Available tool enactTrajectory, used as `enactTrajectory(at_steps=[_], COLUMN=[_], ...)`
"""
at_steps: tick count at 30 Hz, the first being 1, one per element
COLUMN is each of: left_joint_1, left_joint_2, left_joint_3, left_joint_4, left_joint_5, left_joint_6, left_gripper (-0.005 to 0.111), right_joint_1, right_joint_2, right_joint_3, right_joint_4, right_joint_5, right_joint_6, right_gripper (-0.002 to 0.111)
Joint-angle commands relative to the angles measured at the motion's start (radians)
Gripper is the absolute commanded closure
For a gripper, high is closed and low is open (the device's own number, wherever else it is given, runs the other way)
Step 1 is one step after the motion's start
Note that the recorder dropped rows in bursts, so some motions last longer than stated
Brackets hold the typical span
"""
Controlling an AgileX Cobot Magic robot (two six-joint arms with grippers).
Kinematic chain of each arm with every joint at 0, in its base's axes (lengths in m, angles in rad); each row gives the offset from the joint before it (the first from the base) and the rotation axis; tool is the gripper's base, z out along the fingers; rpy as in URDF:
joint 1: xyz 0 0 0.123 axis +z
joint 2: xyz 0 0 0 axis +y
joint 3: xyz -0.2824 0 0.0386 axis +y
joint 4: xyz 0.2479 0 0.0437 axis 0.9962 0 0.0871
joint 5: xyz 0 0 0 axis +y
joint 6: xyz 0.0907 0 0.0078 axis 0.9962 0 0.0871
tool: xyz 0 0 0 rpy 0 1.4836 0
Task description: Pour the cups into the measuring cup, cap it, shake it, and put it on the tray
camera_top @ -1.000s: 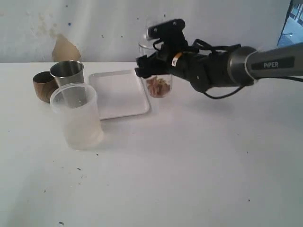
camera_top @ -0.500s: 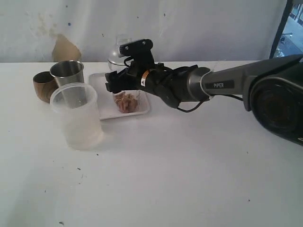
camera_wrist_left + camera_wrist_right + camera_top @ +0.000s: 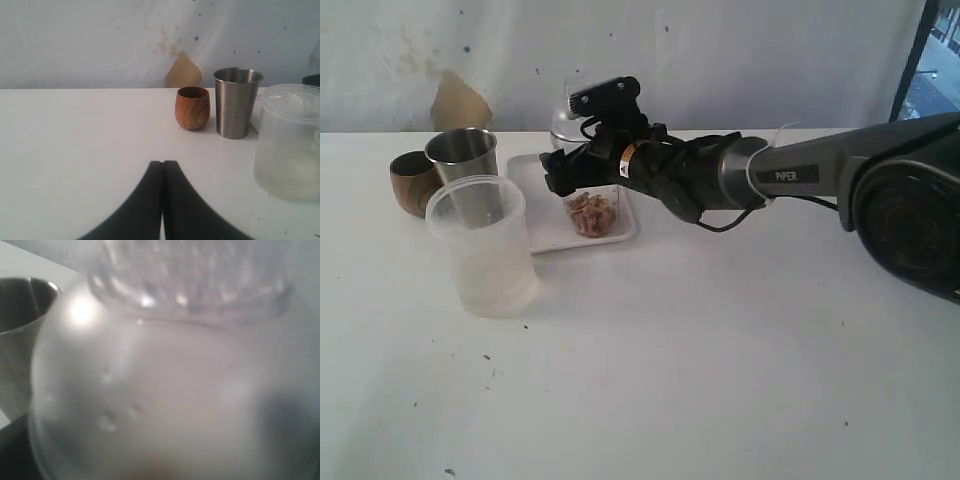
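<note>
The right gripper is seen opening around the tall clear plastic measuring cup, which holds brown bits and is topped by a clear domed cap. The cup is at the right part of the flat white rectangular tray, upper centre of the exterior view; whether its base touches cannot be told. Left of the tray stand the tapered steel tumbler and the rounded brown wooden cup, with a wide frosted plastic tumbler in front of them. The left gripper is pressed closed on nothing.
</note>
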Motion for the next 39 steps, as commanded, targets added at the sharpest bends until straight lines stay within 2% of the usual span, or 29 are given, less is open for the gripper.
enactTrajectory(at_steps=[1,16,23,25,26,28,29,30,35,39], left_joint_1=[-0.004,-0.004,-0.004,-0.004,-0.004,-0.004,-0.004,-0.004,-0.004,-0.004], left_joint_2=[-0.004,-0.004,-0.004,-0.004,-0.004,-0.004,-0.004,-0.004,-0.004,-0.004], left_joint_3=[0.005,0.005,0.005,0.005,0.005,0.005,0.005,0.005,0.005,0.005], left_joint_4=[0.001,0.001,0.001,0.001,0.001,0.001,0.001,0.001,0.001,0.001], left_joint_5=[-0.003,-0.003,-0.003,-0.003,-0.003,-0.003,-0.003,-0.003,-0.003,-0.003], left_joint_6=[0.002,0.002,0.002,0.002,0.002,0.002,0.002,0.002,0.002,0.002], left_gripper=[0.107,0.107,0.107,0.107,0.107,0.107,0.107,0.107,0.107,0.107], right_joint_1=[0.001,0.001,0.001,0.001,0.001,0.001,0.001,0.001,0.001,0.001], right_joint_2=[-0.035,-0.243,-0.478,-0.542,-0.569,-0.695,-0.725,-0.776,-1.058,-1.324], right_joint_3=[-0.009,-0.009,0.026,0.068,0.089,0.208,0.245,0.308,0.582,0.797], right_joint_4=[-0.009,-0.007,-0.007,-0.007,-0.007,-0.011,-0.006,-0.004,-0.004,0.008], right_joint_5=[-0.009,0.163,0.452,0.456,0.456,0.459,0.461,0.464,0.397,0.208], right_joint_6=[-0.01,-0.012,-0.054,-0.054,-0.056,-0.074,-0.072,-0.072,-0.072,-0.069], right_gripper=[0.01,0.01,0.011,0.018,0.025,0.072,0.086,0.106,0.107,0.107])
